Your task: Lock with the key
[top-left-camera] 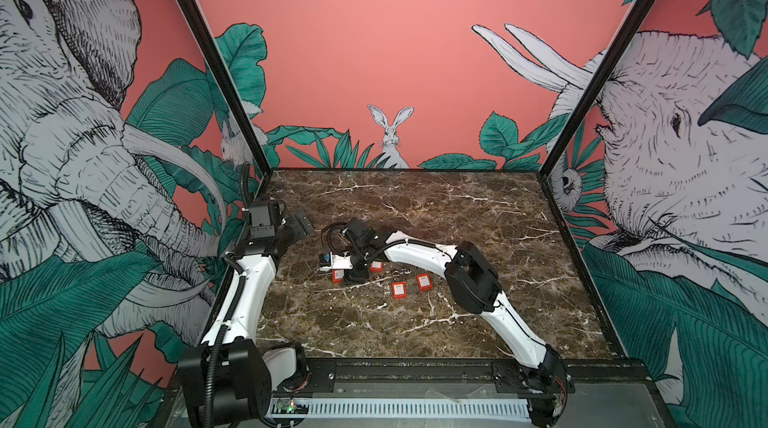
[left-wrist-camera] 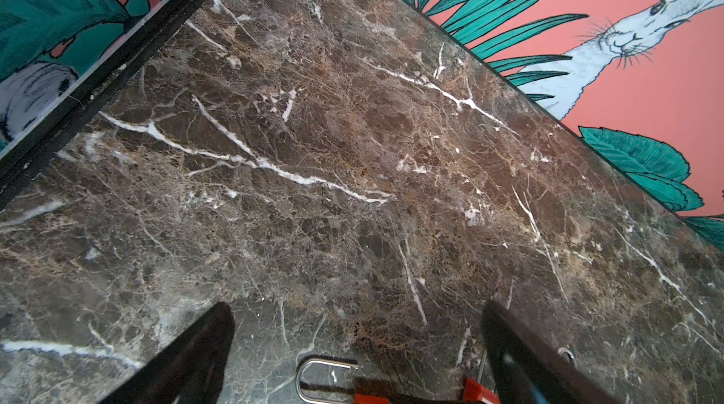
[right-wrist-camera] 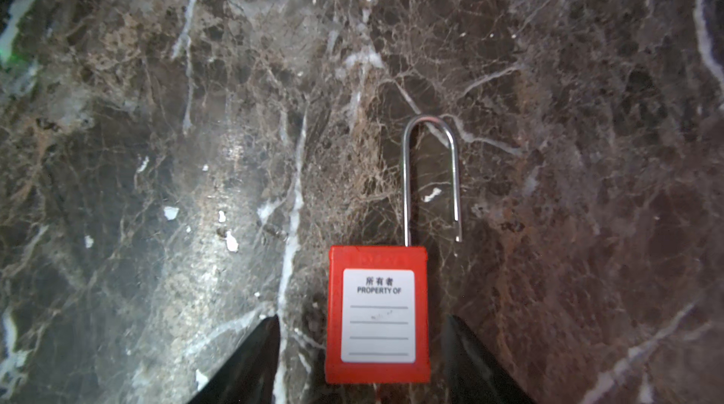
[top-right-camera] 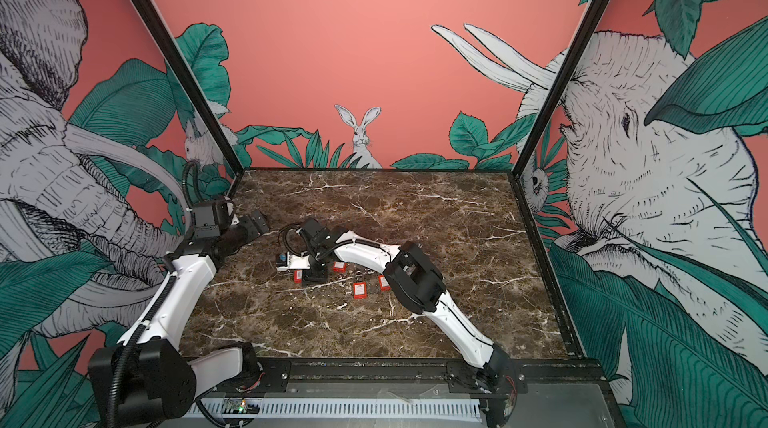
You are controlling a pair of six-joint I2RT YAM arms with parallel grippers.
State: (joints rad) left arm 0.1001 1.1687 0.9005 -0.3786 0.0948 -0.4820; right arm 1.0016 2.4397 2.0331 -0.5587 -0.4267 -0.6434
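Right now the right fingers (right-wrist-camera: 250,363) hang low over the bench (top-left-camera: 415,206), one on each side of a red padlock (right-wrist-camera: 378,316). They are apart and do not touch it. A little bare stone shows between each finger and the red body. I think they stand like that so they can close on its two sides and stop it from sliding.

The padlock lies flat in the lower middle of the right wrist view, with its white label facing up. Its silver loop (right-wrist-camera: 406,186) points to the top of the frame. One end of the loop goes into the red body. The other end hangs free just above it. So the padlock is open, and the locking is not done yet.

In both top views the right arm (top-left-camera: 415,249) reaches over to the left of the middle, and its tip points down. Another red padlock (top-left-camera: 399,289) lies near it, lower and to the right.

The left fingers (left-wrist-camera: 196,355) are spread wide with nothing in them. In both top views they float at the left side of the bench, up and left of the padlocks. I think they are off to the side so they do not get in the way.

I cannot tell where the key is.
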